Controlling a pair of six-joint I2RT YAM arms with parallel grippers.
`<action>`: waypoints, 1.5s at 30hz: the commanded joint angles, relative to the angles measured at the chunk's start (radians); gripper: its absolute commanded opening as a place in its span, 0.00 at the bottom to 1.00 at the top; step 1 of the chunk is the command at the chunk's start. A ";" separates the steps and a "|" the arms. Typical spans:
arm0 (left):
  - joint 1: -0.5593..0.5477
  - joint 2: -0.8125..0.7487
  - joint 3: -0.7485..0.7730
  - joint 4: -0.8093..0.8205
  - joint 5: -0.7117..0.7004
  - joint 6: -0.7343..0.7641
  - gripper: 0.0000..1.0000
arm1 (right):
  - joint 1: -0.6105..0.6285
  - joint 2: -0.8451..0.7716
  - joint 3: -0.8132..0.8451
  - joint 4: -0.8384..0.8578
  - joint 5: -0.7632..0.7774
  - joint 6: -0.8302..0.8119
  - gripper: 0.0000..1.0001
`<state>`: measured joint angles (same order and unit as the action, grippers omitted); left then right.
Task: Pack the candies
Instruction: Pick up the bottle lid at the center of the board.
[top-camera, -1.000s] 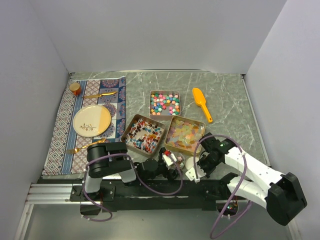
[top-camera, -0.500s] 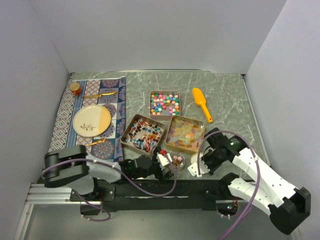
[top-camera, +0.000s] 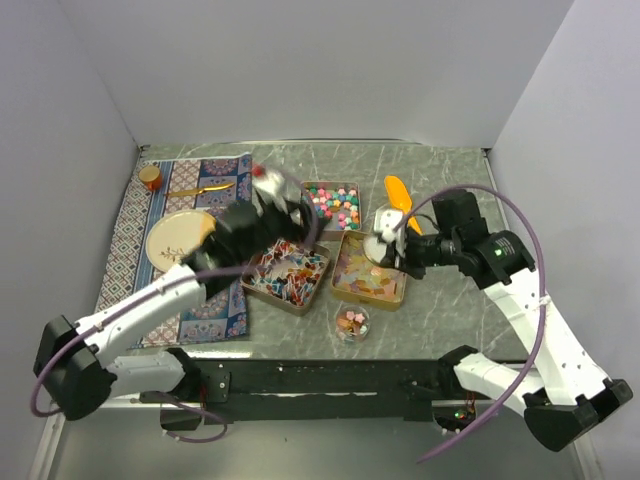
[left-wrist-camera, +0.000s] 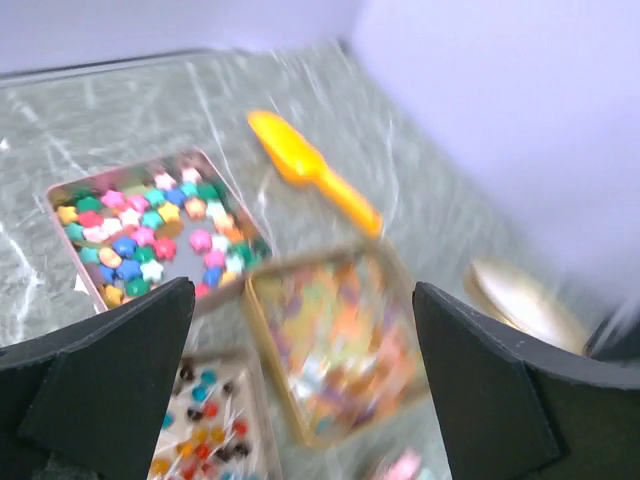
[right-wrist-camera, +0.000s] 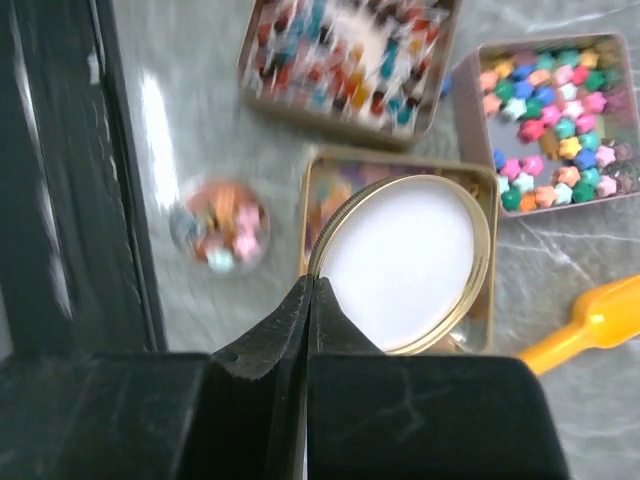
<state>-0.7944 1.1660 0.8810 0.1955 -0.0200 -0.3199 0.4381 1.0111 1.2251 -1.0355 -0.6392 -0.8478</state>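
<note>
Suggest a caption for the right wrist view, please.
Right fingers pinch a gold-rimmed white lid over a tin of candies.

Small bright multicolour star-shaped candies (top-camera: 333, 205) fill a square metal tin (top-camera: 332, 232) at the middle of the grey marbled table (top-camera: 450, 300). Nearer the front edge, red-blue-white wrapped candies (top-camera: 290, 272) heap in a second tin (top-camera: 272, 297) and translucent yellow-pink-orange squares (top-camera: 368, 272) in a third tin (top-camera: 366, 301). A few mixed candies (top-camera: 350, 320) lie in a small clear round cup (top-camera: 364, 330) nearest the front edge.

Candies (top-camera: 331, 204) in three tins (top-camera: 367, 303), scoop (top-camera: 397, 188) right, jar (top-camera: 352, 323) in front, plate (top-camera: 178, 240) left
</note>
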 joint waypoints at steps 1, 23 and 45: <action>0.214 0.101 0.177 -0.177 0.254 -0.399 0.97 | -0.025 -0.058 0.017 0.354 -0.067 0.540 0.00; 0.393 0.488 0.430 -0.163 0.853 -1.412 0.97 | -0.018 -0.108 -0.266 1.075 0.239 1.142 0.00; 0.343 0.501 0.595 -0.456 0.749 -1.647 0.98 | 0.033 0.172 -0.181 1.376 0.291 1.510 0.00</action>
<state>-0.4557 1.6543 1.4490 -0.2638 0.7097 -1.9255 0.4496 1.1767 0.9798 0.2592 -0.3668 0.6323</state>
